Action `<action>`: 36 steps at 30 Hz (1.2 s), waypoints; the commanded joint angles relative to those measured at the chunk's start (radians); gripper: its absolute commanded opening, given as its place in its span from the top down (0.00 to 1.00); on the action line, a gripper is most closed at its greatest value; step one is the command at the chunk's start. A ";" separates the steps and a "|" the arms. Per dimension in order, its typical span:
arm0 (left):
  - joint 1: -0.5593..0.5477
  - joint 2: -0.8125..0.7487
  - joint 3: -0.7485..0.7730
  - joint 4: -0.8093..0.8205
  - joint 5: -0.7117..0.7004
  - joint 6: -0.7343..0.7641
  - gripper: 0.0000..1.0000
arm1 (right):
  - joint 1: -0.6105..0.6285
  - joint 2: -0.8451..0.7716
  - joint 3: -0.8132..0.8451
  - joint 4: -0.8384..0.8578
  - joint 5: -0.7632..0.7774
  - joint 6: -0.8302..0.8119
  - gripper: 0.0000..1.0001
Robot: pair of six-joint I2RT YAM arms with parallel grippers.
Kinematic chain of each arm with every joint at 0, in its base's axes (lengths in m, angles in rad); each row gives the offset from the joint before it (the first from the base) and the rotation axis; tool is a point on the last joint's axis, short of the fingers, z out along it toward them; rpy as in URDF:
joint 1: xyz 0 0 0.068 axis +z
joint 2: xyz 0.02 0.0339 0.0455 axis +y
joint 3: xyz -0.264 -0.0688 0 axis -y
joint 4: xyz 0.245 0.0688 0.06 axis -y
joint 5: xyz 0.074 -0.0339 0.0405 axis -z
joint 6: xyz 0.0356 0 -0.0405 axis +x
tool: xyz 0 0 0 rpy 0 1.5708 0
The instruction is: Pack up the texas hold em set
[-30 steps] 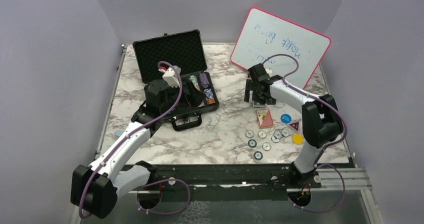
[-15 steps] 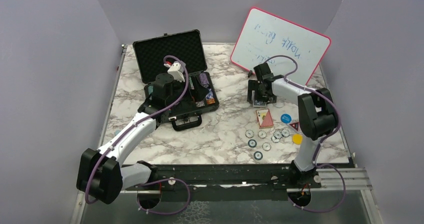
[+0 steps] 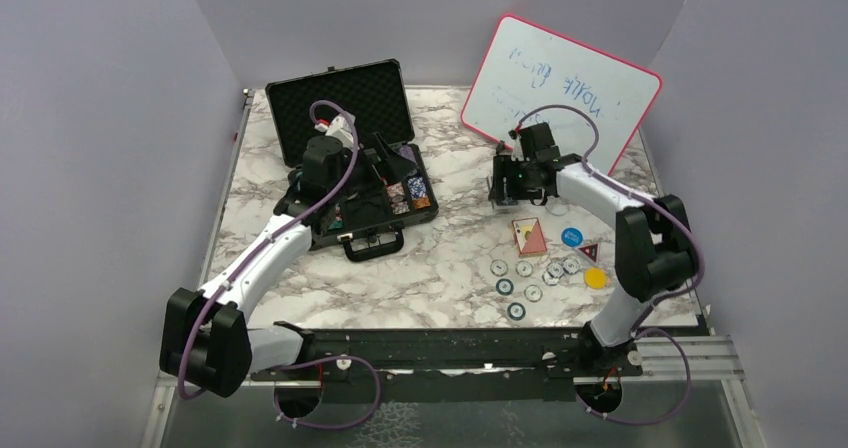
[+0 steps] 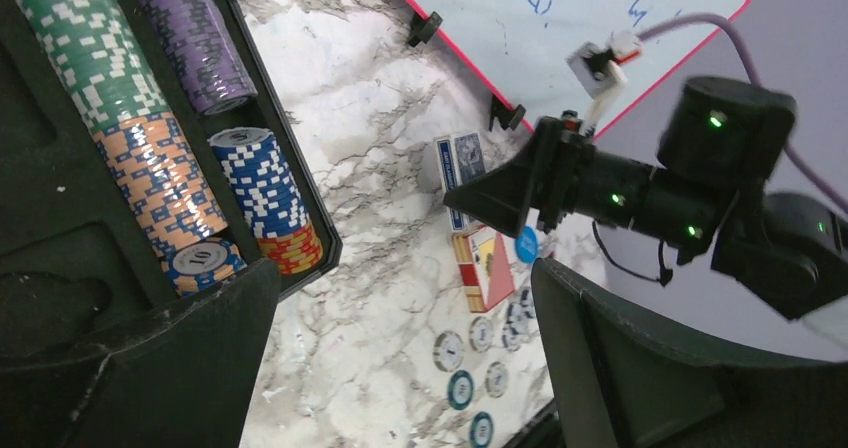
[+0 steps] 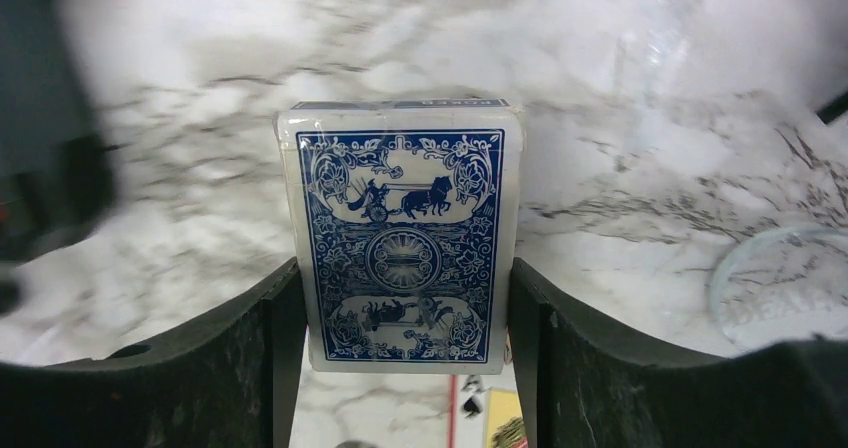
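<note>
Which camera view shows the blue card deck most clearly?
Right wrist: the blue card deck sits large between the fingers of the right gripper. Left wrist shows it small; top external barely, behind the gripper.

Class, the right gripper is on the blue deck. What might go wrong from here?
The right gripper pinches the blue deck near one end only, so it may slip or twist.
The left gripper hangs open over the case, so the arms may clash at the drop-off.
</note>
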State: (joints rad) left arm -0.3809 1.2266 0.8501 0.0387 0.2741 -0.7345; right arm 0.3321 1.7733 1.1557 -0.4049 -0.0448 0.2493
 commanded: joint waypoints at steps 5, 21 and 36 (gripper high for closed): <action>0.060 0.038 0.093 -0.101 0.206 -0.200 0.01 | 0.076 -0.262 -0.040 0.218 -0.409 -0.132 0.47; 0.011 0.171 0.097 -0.069 0.485 -0.221 0.36 | 0.251 -0.259 0.058 0.115 -0.674 -0.386 0.43; 0.011 0.153 0.130 -0.086 0.510 -0.216 0.84 | 0.282 -0.242 0.081 0.087 -0.646 -0.404 0.36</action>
State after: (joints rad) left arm -0.3695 1.3968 0.9550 -0.0673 0.7483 -0.9550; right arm 0.6037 1.5360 1.1961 -0.3252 -0.6720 -0.1513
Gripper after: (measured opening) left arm 0.288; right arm 0.672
